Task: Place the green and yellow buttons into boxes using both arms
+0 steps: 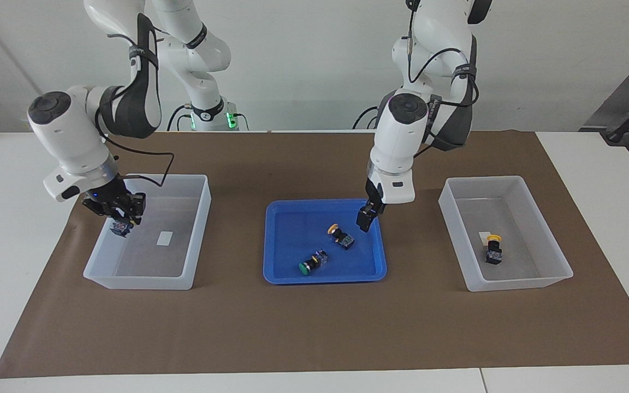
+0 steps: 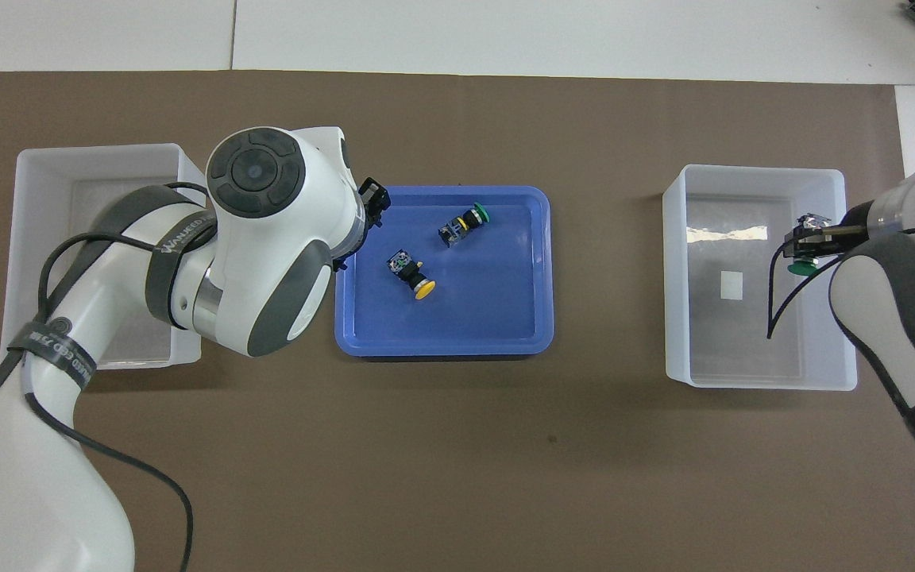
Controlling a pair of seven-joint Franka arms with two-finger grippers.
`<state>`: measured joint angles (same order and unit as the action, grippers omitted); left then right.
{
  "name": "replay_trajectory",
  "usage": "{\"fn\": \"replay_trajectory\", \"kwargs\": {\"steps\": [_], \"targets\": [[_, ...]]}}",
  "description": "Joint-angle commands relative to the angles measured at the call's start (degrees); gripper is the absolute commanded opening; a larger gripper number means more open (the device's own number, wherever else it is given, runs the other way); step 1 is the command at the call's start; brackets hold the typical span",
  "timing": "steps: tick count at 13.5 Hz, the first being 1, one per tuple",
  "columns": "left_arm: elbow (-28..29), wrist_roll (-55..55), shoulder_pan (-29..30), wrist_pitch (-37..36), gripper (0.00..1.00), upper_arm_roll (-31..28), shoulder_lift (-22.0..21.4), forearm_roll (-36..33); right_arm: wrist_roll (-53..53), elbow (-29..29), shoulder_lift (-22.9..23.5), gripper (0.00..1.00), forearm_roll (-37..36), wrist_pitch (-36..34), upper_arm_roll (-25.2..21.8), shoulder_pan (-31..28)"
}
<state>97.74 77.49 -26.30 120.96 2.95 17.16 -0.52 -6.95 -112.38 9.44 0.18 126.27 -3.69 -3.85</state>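
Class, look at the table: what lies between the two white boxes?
In the facing view, the blue tray sits on the brown mat between the two boxes, holding a green button and a yellow button.
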Motion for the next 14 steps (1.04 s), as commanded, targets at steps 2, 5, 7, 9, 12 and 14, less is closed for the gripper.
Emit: {"fn": "replay_trajectory", "kwargs": {"steps": [2, 5, 7, 9, 12, 14], "targets": [[5.18, 5.47, -3.66, 5.33, 0.77, -1.1, 1.1, -0.18, -0.7, -6.79, 1.37, 0.0, 0.78, 7.22, 0.7, 0.42], [5.52, 9.43, -5.43, 9.99, 0.77, -1.1, 4.64, -1.41, -0.52, -11.27, 1.02, 0.1, 1.13, 10.4, 0.79, 0.42], [5.53, 9.52, -5.77, 10.26, 0.77, -1.1, 4.72, -1.41, 0.0, -11.55, 1.19, 0.79, 1.13, 11.45, 0.79, 0.51], [5.7, 9.96, -6.22, 11.4, 0.76, -1.1, 5.77, -1.41, 1.23, -11.29, 1.28, 1.0, 1.22, 11.45, 0.96, 0.51], [7.19, 9.96, -7.0, 15.08, 0.71, -1.1, 6.75, -1.41, 4.03, -8.14, -1.08, 1.0, 1.22, 10.41, 1.23, 1.38], [8.42, 9.96, -7.1, 17.64, 0.7, -1.1, 6.75, -1.33, 8.86, -4.45, -3.1, 1.0, 1.22, 7.08, 1.23, 2.7]]}}
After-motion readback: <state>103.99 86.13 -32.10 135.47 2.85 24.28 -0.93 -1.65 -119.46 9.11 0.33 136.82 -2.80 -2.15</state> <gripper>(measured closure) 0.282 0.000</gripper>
